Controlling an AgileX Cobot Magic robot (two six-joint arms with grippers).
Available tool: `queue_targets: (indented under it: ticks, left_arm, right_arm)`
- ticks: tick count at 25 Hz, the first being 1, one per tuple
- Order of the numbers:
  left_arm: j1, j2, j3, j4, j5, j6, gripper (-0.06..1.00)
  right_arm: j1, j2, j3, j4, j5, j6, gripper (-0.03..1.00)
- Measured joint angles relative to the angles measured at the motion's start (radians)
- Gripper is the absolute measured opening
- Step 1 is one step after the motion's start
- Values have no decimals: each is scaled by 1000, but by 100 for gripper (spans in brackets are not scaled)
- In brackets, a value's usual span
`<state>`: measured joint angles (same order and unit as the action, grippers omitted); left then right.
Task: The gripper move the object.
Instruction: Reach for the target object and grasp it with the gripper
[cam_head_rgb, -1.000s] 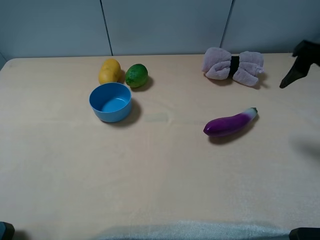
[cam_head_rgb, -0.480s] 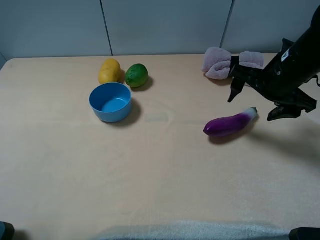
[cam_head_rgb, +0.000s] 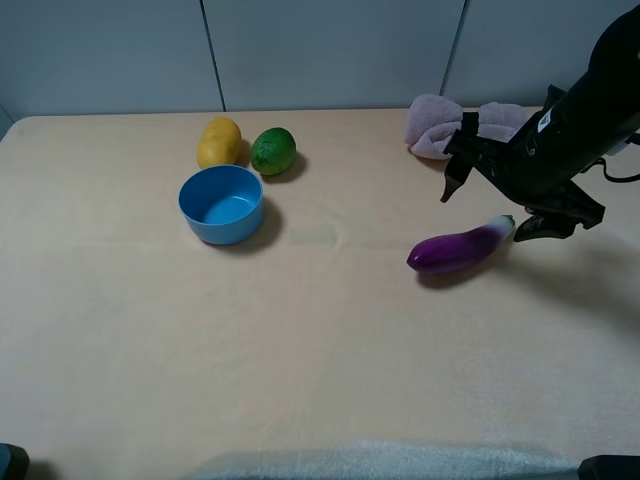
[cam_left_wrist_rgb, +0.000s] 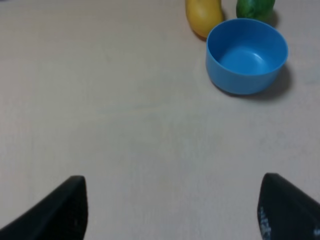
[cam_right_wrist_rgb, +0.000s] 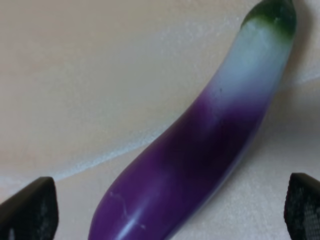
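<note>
The purple eggplant (cam_head_rgb: 460, 248) lies on the table right of centre, its green stem tip pointing to the back right. My right gripper (cam_head_rgb: 483, 217) is open and hovers just above the stem end, one finger on each side of it. In the right wrist view the eggplant (cam_right_wrist_rgb: 200, 145) fills the frame between the two black fingertips (cam_right_wrist_rgb: 30, 210), and I see no contact. My left gripper (cam_left_wrist_rgb: 172, 212) is open and empty over bare table, well short of the bowl.
A blue bowl (cam_head_rgb: 220, 228) stands at the left, with a yellow lemon (cam_head_rgb: 219, 141) and a green lime (cam_head_rgb: 272, 150) behind it. A pink towel bundle (cam_head_rgb: 430, 125) lies behind the right arm. The left wrist view shows the bowl (cam_left_wrist_rgb: 246, 80), lemon (cam_left_wrist_rgb: 203, 14) and lime (cam_left_wrist_rgb: 255, 7).
My right arm has come in from the right edge and down over the eggplant's stem end. The eggplant has not moved.
</note>
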<state>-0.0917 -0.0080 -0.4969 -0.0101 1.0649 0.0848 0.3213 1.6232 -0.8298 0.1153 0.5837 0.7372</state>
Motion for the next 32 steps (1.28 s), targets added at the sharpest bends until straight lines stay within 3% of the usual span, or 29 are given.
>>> queue_targets:
  ticks: [32]
  left_arm:
    - [0, 0, 0, 0, 0, 0, 77]
  right_arm:
    - [0, 198, 0, 0, -90, 4, 66]
